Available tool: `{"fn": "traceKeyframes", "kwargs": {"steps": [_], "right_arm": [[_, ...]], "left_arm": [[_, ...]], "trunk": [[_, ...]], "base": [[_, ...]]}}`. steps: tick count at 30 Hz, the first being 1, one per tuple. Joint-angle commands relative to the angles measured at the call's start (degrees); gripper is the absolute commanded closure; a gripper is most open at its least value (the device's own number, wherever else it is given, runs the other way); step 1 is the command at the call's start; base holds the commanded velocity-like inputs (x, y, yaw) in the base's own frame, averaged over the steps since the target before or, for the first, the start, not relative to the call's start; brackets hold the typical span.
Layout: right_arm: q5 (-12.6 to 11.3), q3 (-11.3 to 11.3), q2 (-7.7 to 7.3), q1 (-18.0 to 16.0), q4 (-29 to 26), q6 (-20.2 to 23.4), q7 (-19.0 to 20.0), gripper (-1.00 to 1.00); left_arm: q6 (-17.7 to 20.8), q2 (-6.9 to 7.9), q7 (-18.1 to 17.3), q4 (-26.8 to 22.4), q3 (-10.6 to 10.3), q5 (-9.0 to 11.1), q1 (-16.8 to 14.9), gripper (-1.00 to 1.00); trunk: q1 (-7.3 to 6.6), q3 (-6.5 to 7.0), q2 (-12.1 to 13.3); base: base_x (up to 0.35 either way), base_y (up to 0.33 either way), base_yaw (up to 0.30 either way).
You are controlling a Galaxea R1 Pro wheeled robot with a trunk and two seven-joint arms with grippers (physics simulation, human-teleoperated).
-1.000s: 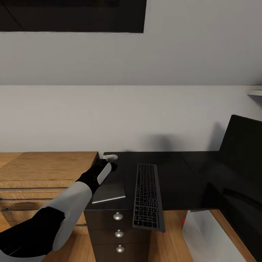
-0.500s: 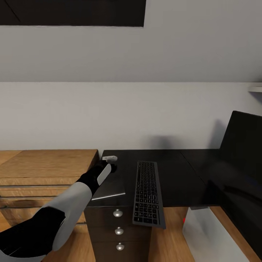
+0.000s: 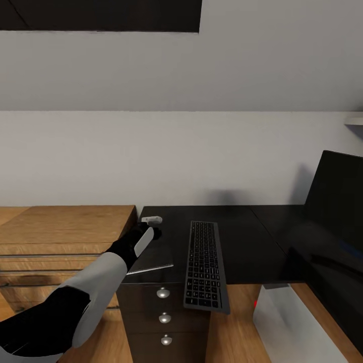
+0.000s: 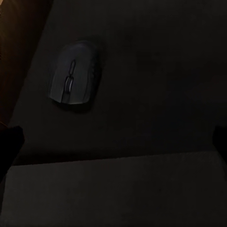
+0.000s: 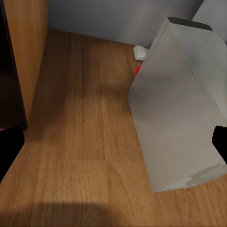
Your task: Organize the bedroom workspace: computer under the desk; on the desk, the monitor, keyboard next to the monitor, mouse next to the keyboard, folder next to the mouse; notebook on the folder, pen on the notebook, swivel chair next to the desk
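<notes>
The left gripper (image 3: 151, 227) hangs over the black desk (image 3: 242, 242) with its jaws spread wide, and the mouse (image 4: 74, 78) lies just beyond them. The keyboard (image 3: 204, 264) lies nearby, poking over the desk's front edge. The right gripper's (image 5: 113, 142) jaws are wide too, above the grey computer (image 5: 182, 113) on the floor.

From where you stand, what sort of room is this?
Probably a home office corner under a sloped ceiling: a black desk with a keyboard and monitor on it, and a grey computer tower on the wood floor.
</notes>
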Motion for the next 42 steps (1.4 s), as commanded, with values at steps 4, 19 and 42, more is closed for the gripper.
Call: {"fn": "traceKeyframes", "kwargs": {"steps": [4, 19, 42], "right_arm": [[0.0, 0.5, -0.06, 0.0, -0.1, 0.1, -0.6, -1.0], [0.0, 0.5, -0.06, 0.0, -0.1, 0.1, -0.6, -1.0], [0.7, 0.5, -0.05, 0.0, 0.6, 0.1, -0.6, -1.0]], "left_arm": [[0.4, 0.34, 0.3, 0.1, -0.4, 0.6, 0.0, -1.0], [0.4, 1.5, 0.3, 0.7, -0.4, 0.6, 0.0, -1.0], [0.3, 1.45, 0.5, 0.8, -0.4, 0.6, 0.0, -1.0]], "trunk": [[0.0, -0.05, 0.0], [0.0, -0.05, 0.0], [4.17, -3.46, -7.6]], "base": [[0.0, 0.0, 0.0], [0.105, 0.0, 0.0], [0.002, 0.0, 0.0]]}}
